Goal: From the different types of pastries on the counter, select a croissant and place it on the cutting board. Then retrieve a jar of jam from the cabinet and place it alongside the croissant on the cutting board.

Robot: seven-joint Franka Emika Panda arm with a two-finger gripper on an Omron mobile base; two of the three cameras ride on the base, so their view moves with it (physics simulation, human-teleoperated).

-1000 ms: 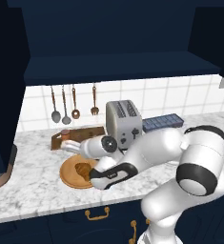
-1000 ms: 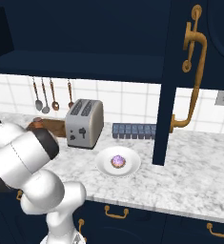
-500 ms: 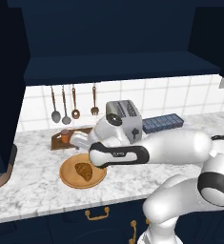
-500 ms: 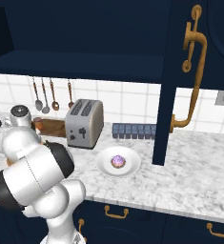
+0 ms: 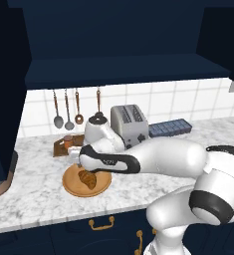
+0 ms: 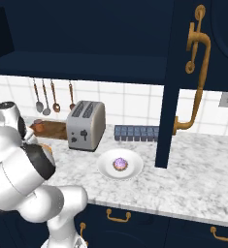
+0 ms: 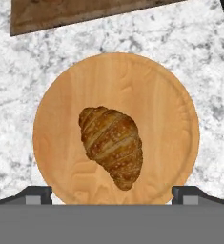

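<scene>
The end effector (image 7: 111,193) hangs just over the near side of a round wooden plate (image 7: 173,124). Its two dark finger tips (image 7: 36,194) stand far apart, wide open, with nothing between them. The plate is flat, tan and smooth, with a faint wood grain and a soft raised rim.

In the middle of the plate lies the croissant (image 7: 112,144). It is golden brown, ridged and fat in the middle, with pointed ends. The finger tips do not touch it. From the left base view the croissant (image 5: 87,179) sits on the plate (image 5: 102,185) under the white arm.

The plate rests on the table (image 5: 39,199), a white and grey marbled stone top. Below its front edge are navy drawers with curved brass handles (image 5: 102,222).

Just past the plate lies the cutting board (image 7: 85,12), flat, dark brown wood with straight edges. A small orange-brown jar (image 6: 38,124) stands on its left end in the right base view.

To the right sits a shiny silver toaster (image 6: 85,125), boxy with two slots on top. In front of it, a round white plate (image 6: 107,167) holds a small pastry with purple-pink frosting (image 6: 120,164). Beside the toaster lies a dark blue tray (image 5: 171,127) split into little squares.

At the back, long spoons (image 5: 58,109) hang on the white tiled wall. Above is the dark navy cabinet (image 5: 113,37), and its open door has a long brass handle (image 6: 195,72).
</scene>
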